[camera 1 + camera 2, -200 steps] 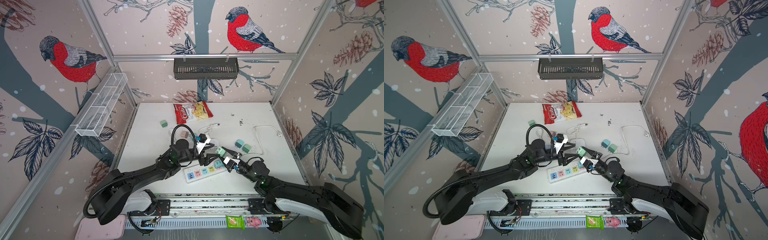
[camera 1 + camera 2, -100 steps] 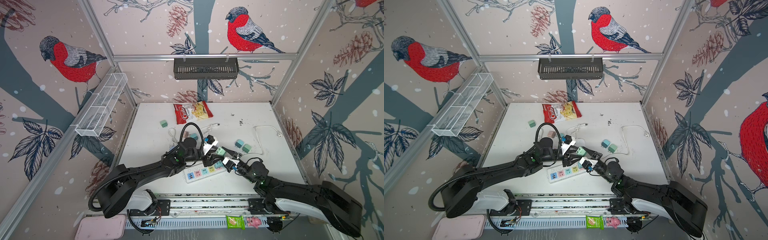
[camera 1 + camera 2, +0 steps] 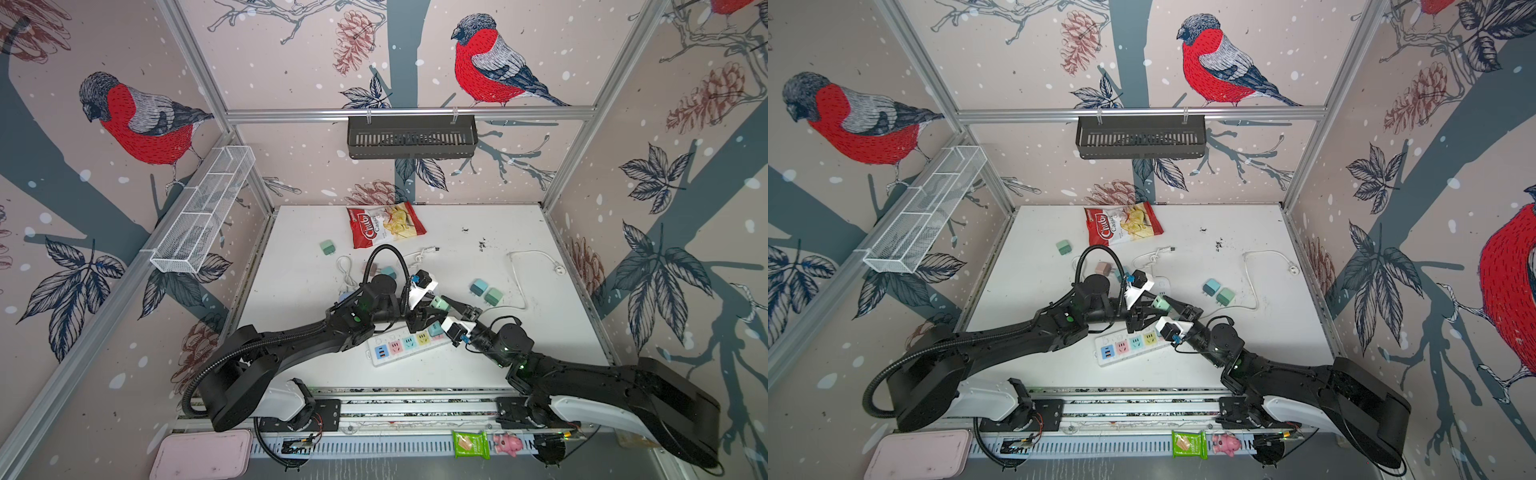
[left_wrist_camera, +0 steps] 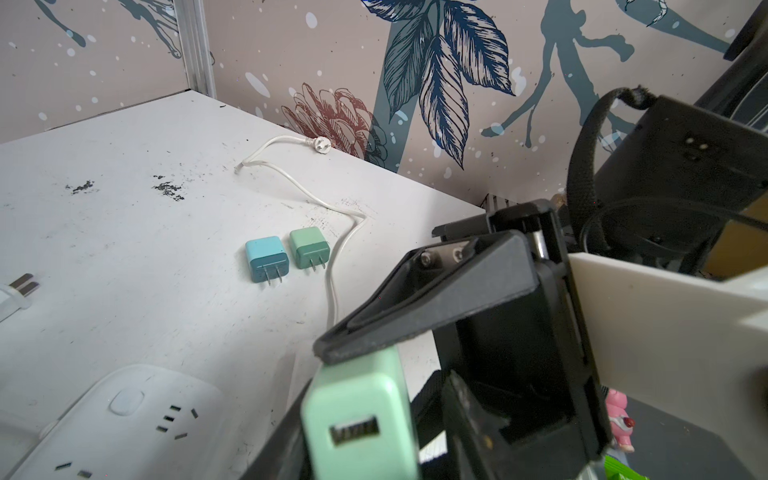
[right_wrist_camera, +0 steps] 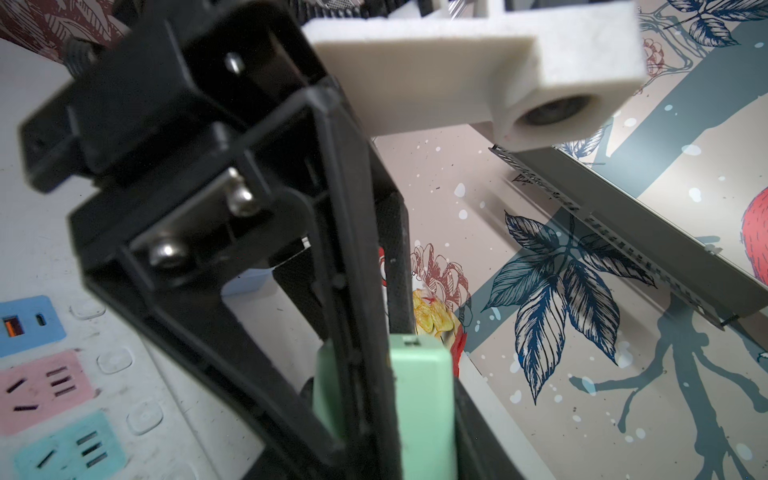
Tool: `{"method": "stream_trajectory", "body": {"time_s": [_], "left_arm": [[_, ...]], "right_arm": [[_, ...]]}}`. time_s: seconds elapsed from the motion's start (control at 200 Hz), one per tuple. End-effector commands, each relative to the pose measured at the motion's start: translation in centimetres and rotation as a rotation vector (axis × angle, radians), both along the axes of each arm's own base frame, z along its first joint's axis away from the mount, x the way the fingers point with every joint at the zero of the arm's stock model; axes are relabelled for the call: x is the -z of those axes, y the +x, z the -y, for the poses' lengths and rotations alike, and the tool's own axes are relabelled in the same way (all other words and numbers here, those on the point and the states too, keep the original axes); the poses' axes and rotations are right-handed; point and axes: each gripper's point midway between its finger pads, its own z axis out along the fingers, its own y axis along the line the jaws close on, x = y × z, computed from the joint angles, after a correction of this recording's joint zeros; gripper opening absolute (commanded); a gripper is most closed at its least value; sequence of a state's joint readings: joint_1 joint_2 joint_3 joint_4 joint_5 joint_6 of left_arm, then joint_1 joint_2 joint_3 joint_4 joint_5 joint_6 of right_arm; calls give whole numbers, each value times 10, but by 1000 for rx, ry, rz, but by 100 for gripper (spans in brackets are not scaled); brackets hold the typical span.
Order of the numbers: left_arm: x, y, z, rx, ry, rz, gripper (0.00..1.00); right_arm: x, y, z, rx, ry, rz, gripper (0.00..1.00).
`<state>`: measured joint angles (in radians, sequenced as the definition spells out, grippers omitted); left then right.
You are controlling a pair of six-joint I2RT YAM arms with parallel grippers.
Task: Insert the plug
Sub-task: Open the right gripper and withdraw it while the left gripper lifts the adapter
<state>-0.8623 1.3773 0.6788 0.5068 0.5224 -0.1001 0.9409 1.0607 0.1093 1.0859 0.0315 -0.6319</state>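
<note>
1. Nearest me, along the front rail, a pink tray (image 3: 199,455), a green packet (image 3: 469,444) and a pink toy (image 3: 508,444) sit off the table, out of the arms' reach.
2. Just past the rail the power strip (image 3: 395,347) lies slanted on the white table (image 3: 540,332). Its coloured sockets face up, so a plug can be pressed straight down into one.
3. Over the strip's far end the two arms meet. The right gripper (image 3: 453,306) is clamped on the mint plug (image 3: 440,303), which hangs in the air above the strip and is not in any socket yet.
4. The left gripper (image 3: 426,313) is pressed in against that same plug, whose USB port faces its wrist camera. Whether its jaws actually bite, I cannot tell. To me it looks like a handover, to get a better hold for pushing down.
5. Further back, a blue plug (image 3: 478,286) and a green plug (image 3: 493,296) lie side by side, just beside a loose white cable (image 3: 519,270); spares, I'd guess.
6. Farthest off, a chips bag (image 3: 386,224) lies near the back wall, under a black basket (image 3: 411,137).
</note>
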Motion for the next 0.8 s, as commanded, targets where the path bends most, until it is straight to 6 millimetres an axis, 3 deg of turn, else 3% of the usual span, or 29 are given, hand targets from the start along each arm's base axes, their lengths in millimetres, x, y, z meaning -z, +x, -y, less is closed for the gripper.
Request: {"method": "stream_trajectory", "body": {"time_s": [0.0, 0.11, 0.24, 0.3, 0.491, 0.511, 0.526, 0.796], "left_arm": [[-6, -11, 5, 66, -13, 25, 41], [-5, -10, 6, 65, -12, 26, 34], [-4, -10, 7, 66, -10, 20, 16], [-5, -8, 6, 53, -12, 26, 10], [-8, 2, -4, -36, -17, 62, 0], [-9, 4, -6, -50, -18, 67, 0], [-10, 5, -7, -57, -20, 71, 0], [-14, 44, -49, -357, -10, 135, 0]], "right_arm": [[-20, -1, -2, -7, 52, 52, 0], [-19, -2, -3, -4, 49, 56, 0], [-18, -2, -4, -4, 42, 59, 1], [-18, -1, -3, 4, 45, 59, 7], [-22, -4, 3, 15, 70, 92, 62], [-22, -5, 3, 16, 75, 95, 92], [-24, -5, 3, 17, 79, 99, 100], [-25, -5, 7, 35, 92, 103, 100]]}}
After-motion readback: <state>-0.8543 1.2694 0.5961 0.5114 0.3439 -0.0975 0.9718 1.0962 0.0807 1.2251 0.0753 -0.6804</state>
